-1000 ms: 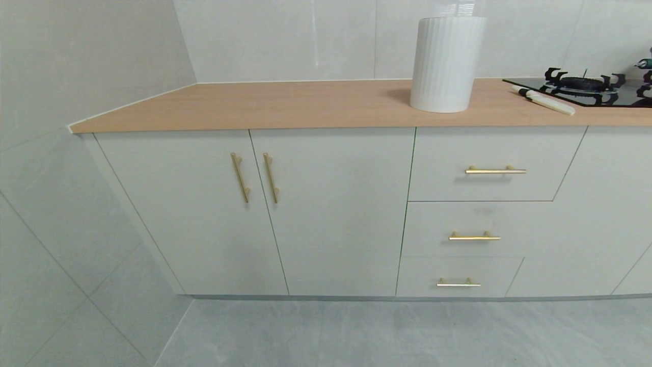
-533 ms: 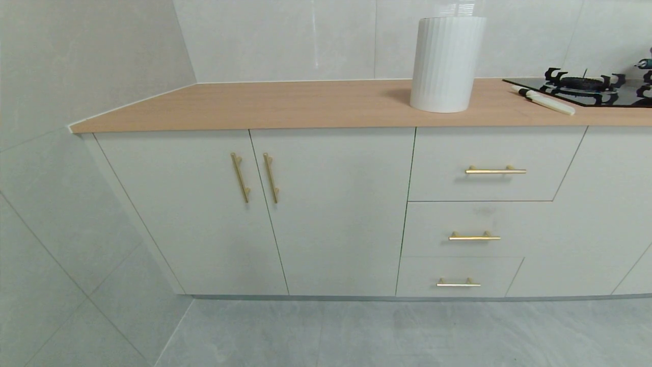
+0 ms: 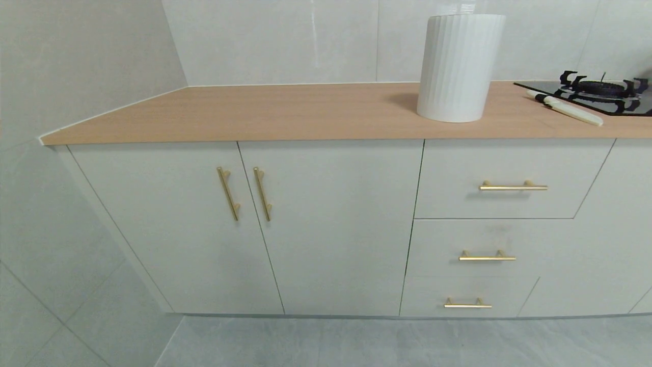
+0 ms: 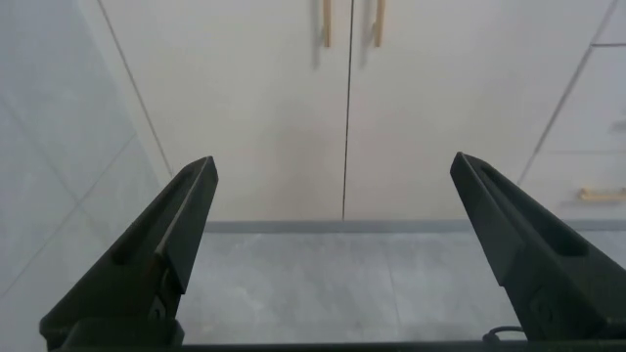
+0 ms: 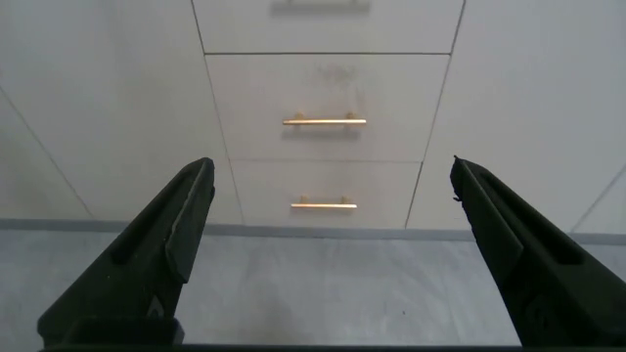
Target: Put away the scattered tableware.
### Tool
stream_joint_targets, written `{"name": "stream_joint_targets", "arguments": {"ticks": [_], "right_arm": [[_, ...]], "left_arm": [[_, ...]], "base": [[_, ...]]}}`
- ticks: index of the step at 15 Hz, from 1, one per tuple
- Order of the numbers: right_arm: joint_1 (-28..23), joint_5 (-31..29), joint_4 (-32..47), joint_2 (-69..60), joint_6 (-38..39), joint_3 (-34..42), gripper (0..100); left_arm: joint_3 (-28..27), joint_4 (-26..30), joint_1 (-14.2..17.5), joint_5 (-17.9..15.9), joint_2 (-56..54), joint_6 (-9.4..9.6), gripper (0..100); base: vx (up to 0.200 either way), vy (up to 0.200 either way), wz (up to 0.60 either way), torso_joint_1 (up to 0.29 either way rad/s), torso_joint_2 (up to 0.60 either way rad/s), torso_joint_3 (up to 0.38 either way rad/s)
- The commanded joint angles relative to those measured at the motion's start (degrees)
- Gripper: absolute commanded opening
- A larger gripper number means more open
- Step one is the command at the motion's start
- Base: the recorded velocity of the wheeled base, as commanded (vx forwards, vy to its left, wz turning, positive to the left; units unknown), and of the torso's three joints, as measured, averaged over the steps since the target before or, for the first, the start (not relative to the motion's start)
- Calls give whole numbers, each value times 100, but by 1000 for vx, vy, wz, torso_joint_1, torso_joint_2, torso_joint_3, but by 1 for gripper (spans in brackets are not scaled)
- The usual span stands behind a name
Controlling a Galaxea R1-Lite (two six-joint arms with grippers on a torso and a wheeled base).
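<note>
**Camera shifted, things unmoved**

Only the head view has shifted; nothing on the tabletop (image 3: 254, 109) has moved. Below it the cabinet (image 3: 326, 229) spans the frame. A white canister (image 3: 460, 66) stands upper right. At the far right the knife (image 3: 565, 108) lies beside the hob (image 3: 601, 94). The left tool (image 4: 331, 164) and right tool (image 5: 329, 166) are both spread wide.

The light here is soft, bright and even: the white canister (image 3: 461, 66) throws only a faint shadow on the bench (image 3: 254, 112) toward its 9 o'clock, and a pale streak of glare runs down the wall tile (image 3: 316, 35) at 12 o'clock. At the head view's 9 o'clock edge the straight seams of the cabinet (image 3: 168, 239) bow. Close up, the left hand (image 4: 331, 166) and right hand (image 5: 331, 166) look soft-edged, and the door handles (image 4: 350, 22) are smeared.
</note>
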Motion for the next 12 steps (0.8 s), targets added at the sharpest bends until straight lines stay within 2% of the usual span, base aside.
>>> {"name": "stream_joint_targets", "arguments": {"ticks": [1,5,12], "right_arm": [[4,13,-2,16,-1,0,100],[-5,13,-2,16,-1,0,100],[4,13,-2,16,-1,0,100]], "left_arm": [[1,-2,-1,1,9,-2,100],[1,-2,-1,1,9,-2,100],[1,-2,-1,1,9,-2,100]], "base": [[200,0,0,2,12,7],[200,0,0,2,2,2],[0,0,0,0,0,0]]}}
